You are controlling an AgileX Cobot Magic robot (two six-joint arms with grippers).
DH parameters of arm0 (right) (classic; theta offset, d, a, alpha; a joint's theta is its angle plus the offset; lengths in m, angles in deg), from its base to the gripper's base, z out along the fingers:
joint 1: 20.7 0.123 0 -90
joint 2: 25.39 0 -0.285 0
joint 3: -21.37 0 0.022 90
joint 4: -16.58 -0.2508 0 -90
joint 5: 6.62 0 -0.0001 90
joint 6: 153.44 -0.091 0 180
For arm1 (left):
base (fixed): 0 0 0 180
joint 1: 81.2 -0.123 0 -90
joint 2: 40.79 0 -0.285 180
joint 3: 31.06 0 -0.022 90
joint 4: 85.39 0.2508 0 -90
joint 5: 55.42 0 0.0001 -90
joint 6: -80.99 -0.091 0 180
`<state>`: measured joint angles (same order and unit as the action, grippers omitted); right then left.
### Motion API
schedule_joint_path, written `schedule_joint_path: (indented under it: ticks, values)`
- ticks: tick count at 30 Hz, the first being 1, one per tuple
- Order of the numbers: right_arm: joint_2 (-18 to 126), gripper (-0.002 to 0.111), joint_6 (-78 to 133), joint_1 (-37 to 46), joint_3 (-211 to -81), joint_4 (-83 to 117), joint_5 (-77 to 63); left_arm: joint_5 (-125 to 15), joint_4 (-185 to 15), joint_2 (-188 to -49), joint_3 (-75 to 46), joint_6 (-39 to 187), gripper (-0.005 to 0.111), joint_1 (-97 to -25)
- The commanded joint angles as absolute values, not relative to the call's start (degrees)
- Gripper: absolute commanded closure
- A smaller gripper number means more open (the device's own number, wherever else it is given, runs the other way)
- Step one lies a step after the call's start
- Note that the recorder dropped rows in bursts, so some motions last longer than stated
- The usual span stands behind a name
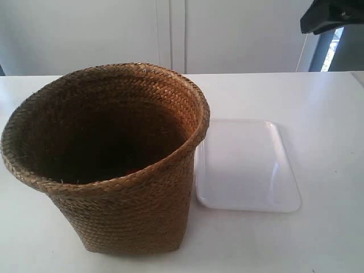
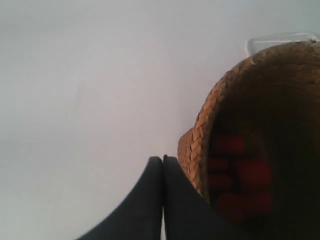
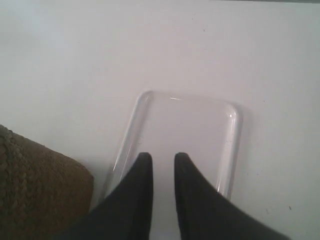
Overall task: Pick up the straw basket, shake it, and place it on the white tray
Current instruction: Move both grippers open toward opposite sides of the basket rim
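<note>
The straw basket [image 1: 131, 216] stands upright on the white table, its dark inside facing up. Right beside it lies the white tray [image 1: 244, 165], bare, and the basket's rim overhangs the tray's left edge. In the left wrist view my left gripper [image 2: 163, 159] is shut with nothing in it, just outside the basket's braided rim [image 2: 205, 130]; the tray's corner [image 2: 280, 40] shows beyond. My right gripper [image 3: 163, 156] hangs open over the tray [image 3: 185, 125], holding nothing, with the basket's wall [image 3: 35, 190] off to one side.
Several blurred red things [image 2: 240, 175] lie in the basket's bottom. A dark part of an arm [image 1: 333, 14] shows at the exterior view's upper right. A white wall with panel seams [image 1: 170, 34] stands behind the table.
</note>
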<state>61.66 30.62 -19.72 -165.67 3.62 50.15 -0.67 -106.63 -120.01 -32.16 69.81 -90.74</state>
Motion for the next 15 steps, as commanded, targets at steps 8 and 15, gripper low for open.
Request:
schedule_joint_path:
  ticks: [8,15]
  values:
    - [66.4,0.056,35.8,-20.1,-166.0,-7.6,50.5,4.8,-111.9,-121.5,-32.6,67.1,0.093,-90.9]
    - [68.7,0.046,36.8,-18.8,-166.0,-10.4,54.7,5.8,-112.4,-121.8,-32.6,67.0,0.066,-90.8]
